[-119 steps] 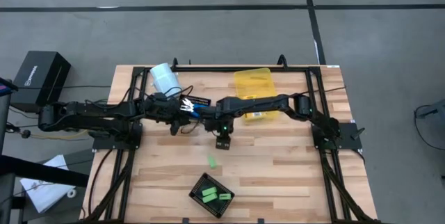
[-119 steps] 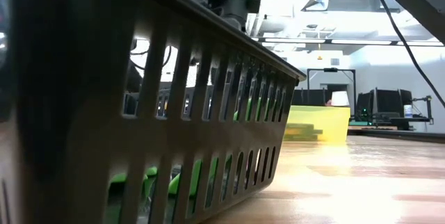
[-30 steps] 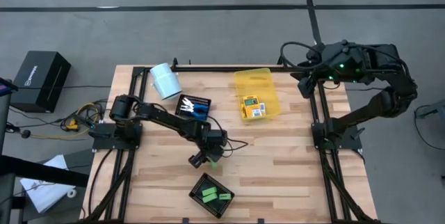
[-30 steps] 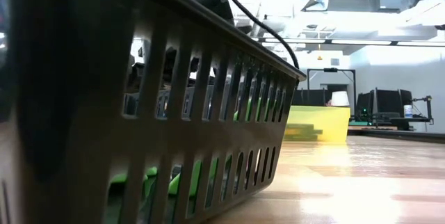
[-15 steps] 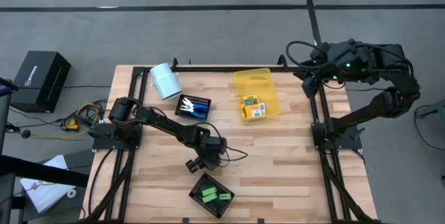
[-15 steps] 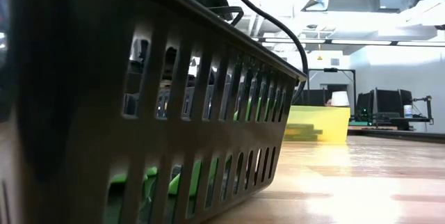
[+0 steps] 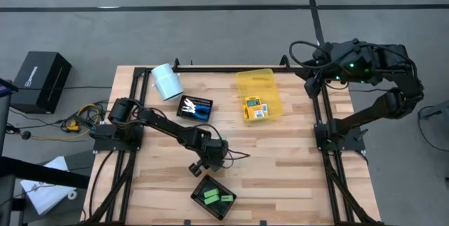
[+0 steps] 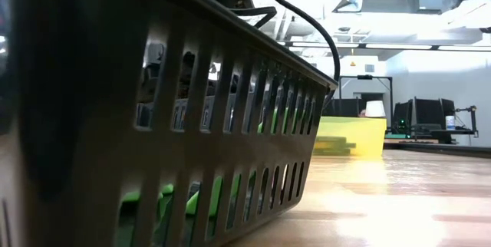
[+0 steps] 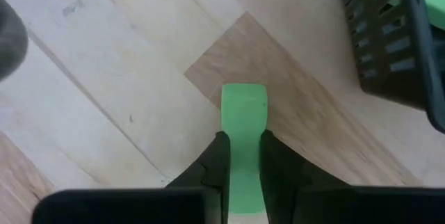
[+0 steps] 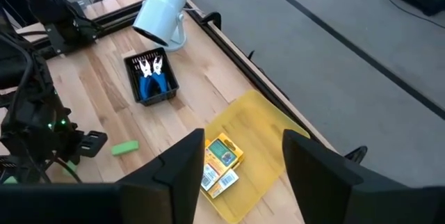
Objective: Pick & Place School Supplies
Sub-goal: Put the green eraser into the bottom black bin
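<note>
On the bench, left of centre, the left gripper pinches a light-green oblong piece lying flat near the black tray; small, probably light and stiff, best held across its narrow sides. Far right, the right gripper waits open, holding nothing

Light-green piece between the left gripper's dark fingers; black slatted tray just beside holds green pieces. Farther off, blue-handled tools in a black tray, yellow translucent bin, pale cylinder.
</note>
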Available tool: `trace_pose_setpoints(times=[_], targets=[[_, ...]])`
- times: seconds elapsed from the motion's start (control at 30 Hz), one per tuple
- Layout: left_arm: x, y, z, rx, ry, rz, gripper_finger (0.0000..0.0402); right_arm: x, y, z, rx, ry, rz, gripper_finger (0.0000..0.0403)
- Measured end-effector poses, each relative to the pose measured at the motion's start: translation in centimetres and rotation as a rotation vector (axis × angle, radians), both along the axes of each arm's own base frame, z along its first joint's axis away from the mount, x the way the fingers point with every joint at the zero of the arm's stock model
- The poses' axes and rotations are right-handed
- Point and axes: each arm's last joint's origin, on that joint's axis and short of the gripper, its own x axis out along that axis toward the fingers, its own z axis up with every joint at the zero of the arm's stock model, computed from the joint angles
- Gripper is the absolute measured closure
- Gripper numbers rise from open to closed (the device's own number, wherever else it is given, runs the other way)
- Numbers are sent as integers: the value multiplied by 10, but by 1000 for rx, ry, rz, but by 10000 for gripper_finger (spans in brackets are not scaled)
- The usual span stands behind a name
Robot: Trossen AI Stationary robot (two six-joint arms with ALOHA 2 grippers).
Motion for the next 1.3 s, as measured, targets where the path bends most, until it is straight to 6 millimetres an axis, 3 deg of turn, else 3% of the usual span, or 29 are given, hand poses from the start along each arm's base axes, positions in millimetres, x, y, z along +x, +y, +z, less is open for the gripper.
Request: trace_pose_setpoints(times=[0.37,0.7,0.9,1.03,1.13,1.3], targets=[[0,7,13,66,-39,72,362,2,0,2,-1,-32,-1,230],[-9,5,64,-80,-122,156,362,2,0,3,-8,-38,5,230],[-21,-18,102,-242,-168,194,363,3,0,3,-25,-31,20,233],[-27,-47,113,-303,-169,184,363,4,0,5,-35,-48,28,236],[-29,-71,109,-342,-149,176,363,5,0,7,-38,-68,30,237],[-23,-92,82,-347,-84,208,364,6,0,7,-49,-63,41,234]])
